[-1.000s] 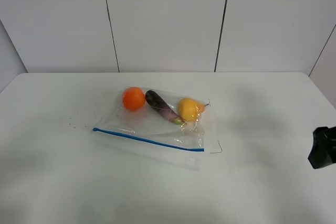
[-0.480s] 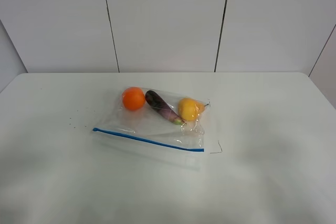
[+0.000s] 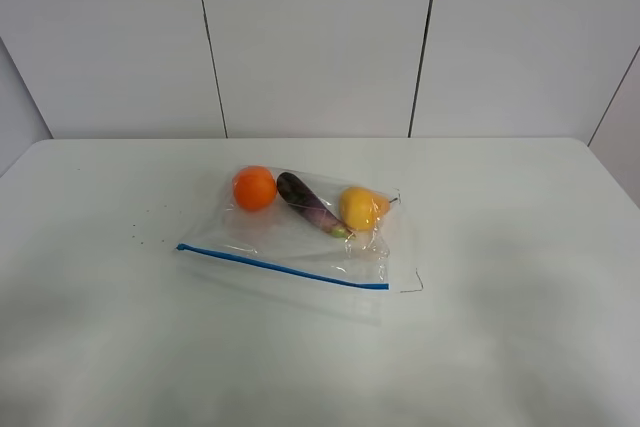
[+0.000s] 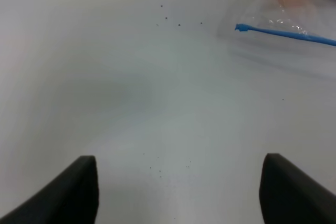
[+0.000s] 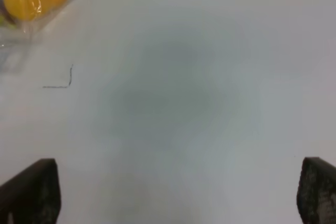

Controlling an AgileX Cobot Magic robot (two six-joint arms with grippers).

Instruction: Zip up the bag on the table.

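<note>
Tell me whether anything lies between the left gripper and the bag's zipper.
Nothing visible does. Only bare table lies between the open left gripper and the near end of the zipper on the bag.

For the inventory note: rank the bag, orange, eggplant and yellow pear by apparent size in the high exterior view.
1. bag
2. eggplant, longest of the fruit
3. yellow pear and orange, too alike to rank

A round orange fruit [image 3: 254,188], a dark purple elongated eggplant [image 3: 307,203] and a yellow pear-shaped fruit [image 3: 361,209] lie in a row. White wall panels [image 3: 315,37] with dark vertical seams stand behind.
</note>
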